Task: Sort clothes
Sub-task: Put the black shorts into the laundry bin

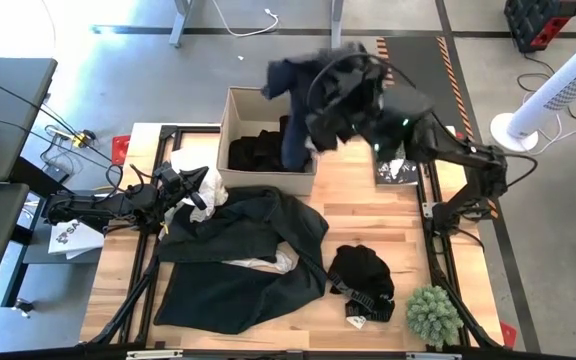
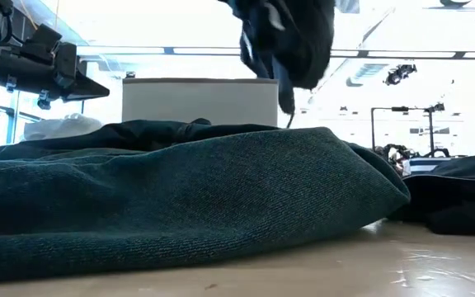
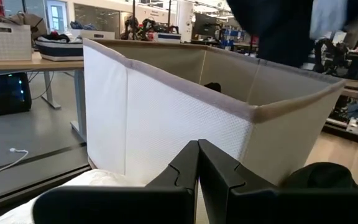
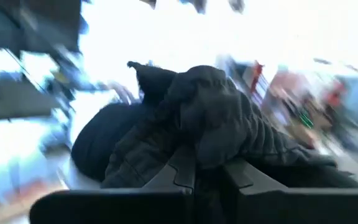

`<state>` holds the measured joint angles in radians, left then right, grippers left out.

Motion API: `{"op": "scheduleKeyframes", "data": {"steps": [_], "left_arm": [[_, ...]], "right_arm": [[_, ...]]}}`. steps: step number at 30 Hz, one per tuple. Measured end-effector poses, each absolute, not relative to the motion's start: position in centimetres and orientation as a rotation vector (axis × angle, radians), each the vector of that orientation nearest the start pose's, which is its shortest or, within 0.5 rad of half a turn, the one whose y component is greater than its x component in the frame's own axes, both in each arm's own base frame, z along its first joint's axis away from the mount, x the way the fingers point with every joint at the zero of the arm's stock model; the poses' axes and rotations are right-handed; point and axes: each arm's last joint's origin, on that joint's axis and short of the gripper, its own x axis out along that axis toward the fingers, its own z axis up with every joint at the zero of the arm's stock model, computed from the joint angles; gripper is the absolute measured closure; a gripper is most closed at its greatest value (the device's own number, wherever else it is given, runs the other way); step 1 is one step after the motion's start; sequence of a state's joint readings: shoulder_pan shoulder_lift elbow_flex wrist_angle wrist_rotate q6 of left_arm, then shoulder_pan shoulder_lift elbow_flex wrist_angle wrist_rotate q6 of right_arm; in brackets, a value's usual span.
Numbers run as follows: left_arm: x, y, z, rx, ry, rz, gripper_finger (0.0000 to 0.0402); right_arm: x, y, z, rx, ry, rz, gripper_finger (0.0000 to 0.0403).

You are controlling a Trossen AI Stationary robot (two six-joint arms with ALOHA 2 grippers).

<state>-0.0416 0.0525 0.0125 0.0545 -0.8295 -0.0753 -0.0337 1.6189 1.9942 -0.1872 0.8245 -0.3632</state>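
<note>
My right gripper (image 4: 209,171) is raised high over the beige fabric box (image 1: 236,112) at the table's far side, shut on a dark quilted garment (image 1: 303,85). The garment hangs above the box (image 3: 166,112) and also shows in the low view (image 2: 291,41). Dark clothes (image 1: 258,150) lie inside the box. A large dark garment (image 1: 238,250) is spread over the table's middle, over a white one (image 1: 268,262). A small black garment (image 1: 361,272) lies to its right. My left gripper (image 3: 199,163) is shut and holds nothing, level at the table's left beside a white cloth (image 1: 206,190). My right gripper pinches the dark quilted garment (image 4: 211,134) between its two fingers (image 4: 185,168). The garment is lifted clear of the table. It piles over the fingers, and its long end (image 1: 296,145) hangs down over the box.
A small green plant (image 1: 433,312) stands at the near right corner. A black book (image 1: 400,172) lies at the right edge near my right arm's base. In the low view the large dark garment (image 2: 180,190) fills the foreground.
</note>
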Motion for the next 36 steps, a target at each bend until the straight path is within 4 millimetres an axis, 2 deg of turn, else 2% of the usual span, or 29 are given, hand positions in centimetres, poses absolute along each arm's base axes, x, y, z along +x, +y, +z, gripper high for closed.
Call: {"op": "scheduleKeyframes", "data": {"steps": [4,7,14,20,24,29,32,36], "left_arm": [[9.2,1.8,16.9,-0.078,-0.043,0.787,0.0394],[9.2,1.8,16.9,-0.078,-0.043,0.787,0.0394],[9.2,1.8,16.9,-0.078,-0.044,0.787,0.0394],[9.2,1.8,16.9,-0.078,-0.043,0.787,0.0394],[9.2,1.8,16.9,-0.078,-0.043,0.787,0.0394],[9.2,1.8,16.9,-0.078,-0.044,0.787,0.0394],[9.2,1.8,16.9,-0.078,-0.043,0.787,0.0394],[9.2,1.8,16.9,-0.078,-0.043,0.787,0.0394]], "right_arm": [[33.5,-6.5,53.0,-0.245,-0.150,-0.739,0.0390],[35.4,-9.3,51.2,-0.183,-0.142,-0.633,0.0390],[40.9,-13.8,44.2,-0.066,0.028,-0.523,0.0390],[44.2,-16.0,36.3,0.046,0.348,-0.524,0.0390],[44.7,-17.1,30.9,0.142,0.628,-0.557,0.0389],[43.8,-18.7,24.6,0.254,0.979,-0.662,0.0389],[43.3,-19.7,22.5,0.285,1.079,-0.697,0.0383],[43.0,-20.5,22.1,0.298,1.098,-0.722,0.0349]]}}
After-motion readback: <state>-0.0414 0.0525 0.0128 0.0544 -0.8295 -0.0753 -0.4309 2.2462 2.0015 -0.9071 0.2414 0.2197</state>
